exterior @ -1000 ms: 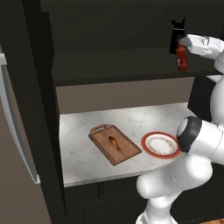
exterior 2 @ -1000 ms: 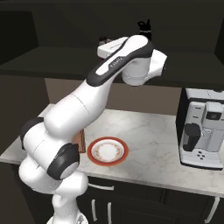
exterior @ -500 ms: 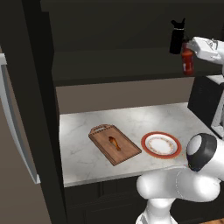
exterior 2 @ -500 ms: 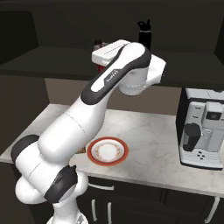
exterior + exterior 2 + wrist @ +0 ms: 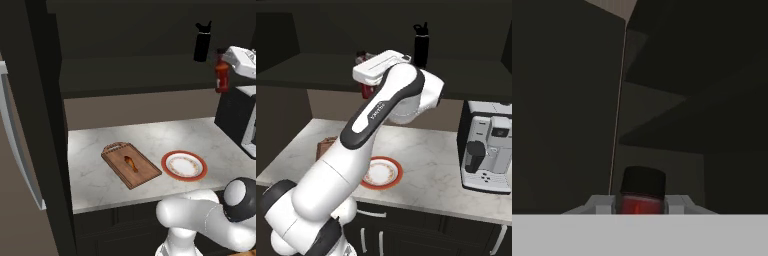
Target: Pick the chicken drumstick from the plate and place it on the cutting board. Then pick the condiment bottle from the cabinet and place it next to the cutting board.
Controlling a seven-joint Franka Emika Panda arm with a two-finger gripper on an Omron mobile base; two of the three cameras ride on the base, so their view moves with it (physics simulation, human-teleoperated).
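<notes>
In front of the dark cabinet (image 5: 130, 75), above the counter (image 5: 90, 165) where the cutting board (image 5: 142, 172) carries the chicken drumstick (image 5: 130, 163) beside the plate (image 5: 184, 165), the gripper (image 5: 223, 70) clasps the red condiment bottle (image 5: 221, 76) in the air.

Dim kitchen, pretty dark overall. White marbled surface (image 5: 100, 155) over dark lower drawers (image 5: 421, 230) with pale handles. Beige backsplash wall (image 5: 135, 107) behind. Black-and-silver coffee machine (image 5: 487, 147) at right end. Tall black bottle (image 5: 202, 41) up on shelf.
</notes>
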